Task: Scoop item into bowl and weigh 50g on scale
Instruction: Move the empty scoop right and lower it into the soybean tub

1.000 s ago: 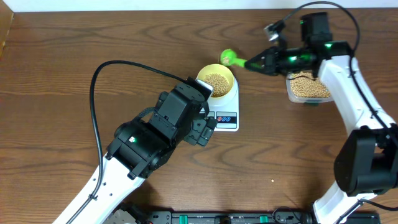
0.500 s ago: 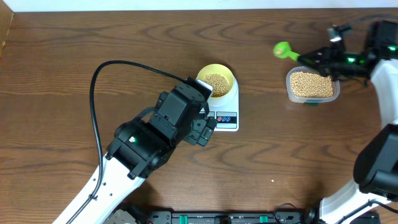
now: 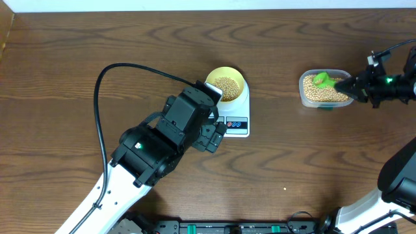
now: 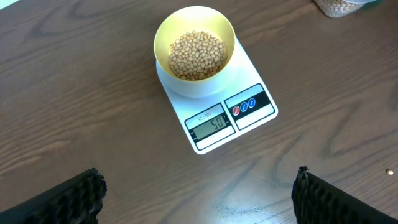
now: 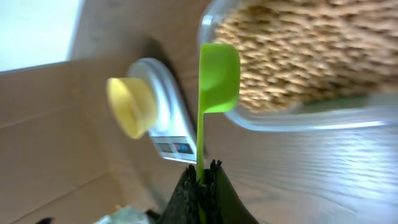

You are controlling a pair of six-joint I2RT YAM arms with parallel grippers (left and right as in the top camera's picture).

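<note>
The pale yellow-green bowl (image 3: 227, 83) holds tan beans (image 3: 226, 84) and stands on the white scale (image 3: 235, 116). In the left wrist view the bowl (image 4: 194, 50) sits on the scale (image 4: 222, 106), whose display reads 50. My left gripper (image 4: 198, 196) is open and empty above bare table in front of the scale. My right gripper (image 3: 354, 86) is shut on the handle of a green scoop (image 3: 322, 80), whose head is over the beans in a clear tub (image 3: 325, 90). The right wrist view shows the scoop (image 5: 218, 78) at the tub's rim (image 5: 292, 118).
The left arm's body (image 3: 162, 136) covers the table left of the scale. Its black cable (image 3: 107, 78) loops over the wood. A cardboard edge (image 3: 5, 32) lies at the far left.
My right gripper has swung the green scoop from beside the bowl to the right and down over the clear tub of beans. The left arm has not moved.
</note>
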